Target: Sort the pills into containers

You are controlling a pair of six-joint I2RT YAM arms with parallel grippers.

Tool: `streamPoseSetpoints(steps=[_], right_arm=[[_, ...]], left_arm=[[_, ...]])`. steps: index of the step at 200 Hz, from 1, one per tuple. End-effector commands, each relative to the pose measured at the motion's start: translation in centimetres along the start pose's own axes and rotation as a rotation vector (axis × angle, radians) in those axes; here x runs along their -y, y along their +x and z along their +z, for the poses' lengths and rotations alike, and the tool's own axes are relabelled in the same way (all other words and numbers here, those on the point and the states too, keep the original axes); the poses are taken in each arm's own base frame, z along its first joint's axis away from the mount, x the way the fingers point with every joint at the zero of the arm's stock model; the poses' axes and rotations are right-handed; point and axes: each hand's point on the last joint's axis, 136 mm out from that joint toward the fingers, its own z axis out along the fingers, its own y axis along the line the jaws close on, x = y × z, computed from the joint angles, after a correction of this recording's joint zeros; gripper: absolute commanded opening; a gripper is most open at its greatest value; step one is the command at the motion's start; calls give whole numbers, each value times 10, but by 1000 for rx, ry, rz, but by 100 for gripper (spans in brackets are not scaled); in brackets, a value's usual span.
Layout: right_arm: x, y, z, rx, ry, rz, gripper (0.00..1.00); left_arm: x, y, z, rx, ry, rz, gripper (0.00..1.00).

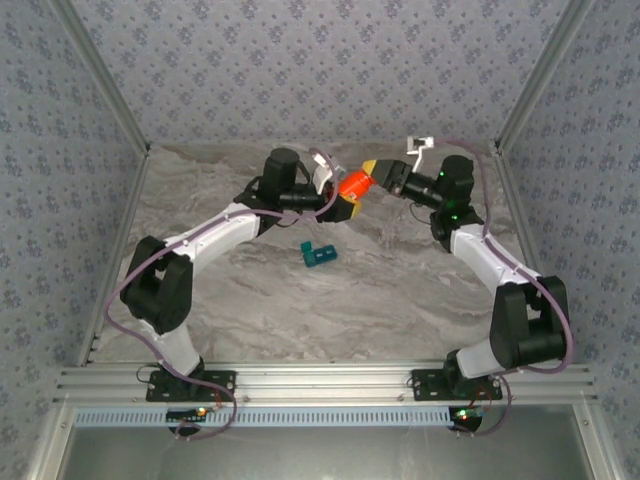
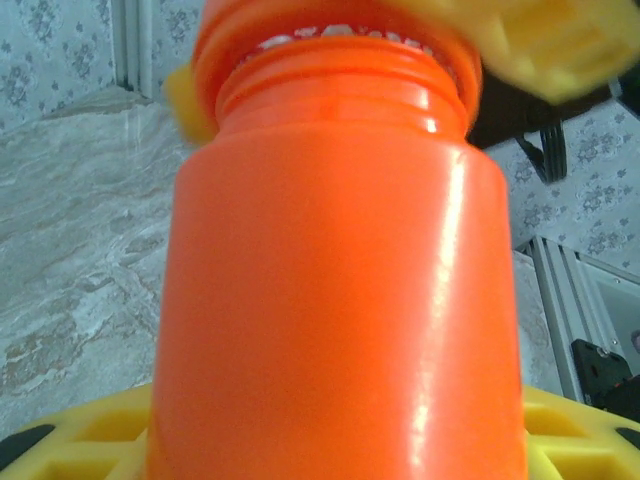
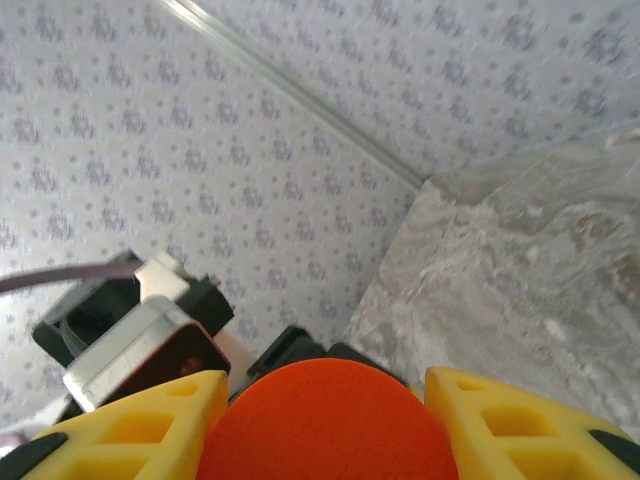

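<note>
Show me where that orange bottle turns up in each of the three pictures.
Top external: orange bottle, upper centre.
Left wrist: its body upright in the middle, close up.
Right wrist: its round cap at bottom centre.
Shared landmark: the grey marbled table.

My grey marble-patterned tabletop point(image 1: 400, 290) is spreading out between flower-print walls point(image 1: 300, 70) that are closing it in on three sides; metal corner posts point(image 1: 105, 78) are slanting up at the back, and my aluminium rail point(image 1: 330, 385) is running along the near edge.
</note>
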Motion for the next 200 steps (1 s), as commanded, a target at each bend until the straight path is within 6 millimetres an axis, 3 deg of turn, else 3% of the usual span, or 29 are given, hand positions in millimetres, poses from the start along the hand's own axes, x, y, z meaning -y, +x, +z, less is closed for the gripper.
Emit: streamPoseSetpoints(steps=[1,37,63,126,200], right_arm=[[8,-27,-12,95,35,-13,40],[9,-20,-15,42,102,-86,40],[28,-16,-24,24,207,-69,40],[127,28,-72,-146,726,-77,44],[225,85,-118,-269,1089,53,40]], left_arm=[[0,-25,-16,56,4,36,0],[-1,-25,-17,49,4,35,0],[-4,-23,-18,49,-18,33,0],[-25,-14,-30,56,-190,62,0],[-33,-7,-54,70,-349,70,0]])
